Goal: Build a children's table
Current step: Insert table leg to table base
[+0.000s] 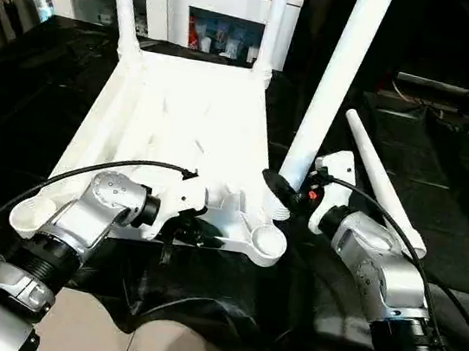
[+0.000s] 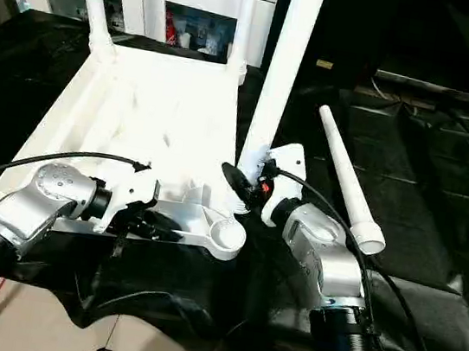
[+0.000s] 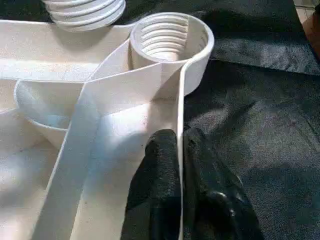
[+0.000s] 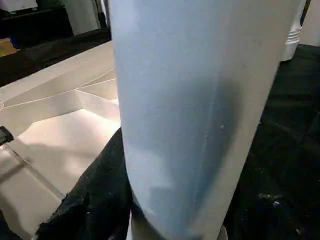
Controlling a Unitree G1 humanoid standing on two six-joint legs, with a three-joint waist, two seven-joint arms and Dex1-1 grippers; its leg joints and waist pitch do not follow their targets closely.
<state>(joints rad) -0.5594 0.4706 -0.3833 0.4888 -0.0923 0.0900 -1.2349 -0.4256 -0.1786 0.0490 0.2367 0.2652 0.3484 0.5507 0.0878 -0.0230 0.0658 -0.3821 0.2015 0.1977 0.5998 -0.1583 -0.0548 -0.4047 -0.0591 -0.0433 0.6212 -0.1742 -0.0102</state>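
We're fitting the third leg (image 1: 335, 85) right now. Our right claw (image 1: 288, 196) is gripping that smooth white tube low down, holding it nearly upright just beside the open threaded socket (image 1: 267, 241) at the near corner. Our left claw (image 3: 181, 165) is pinching the thin rim of the upside-down tabletop (image 1: 180, 124), steadying it on the black-draped counter (image 1: 445, 170). Two legs are already standing at the far corners, and the fourth leg (image 1: 382, 179) is lying alongside. Next move probably needs lining up, then twisting in.
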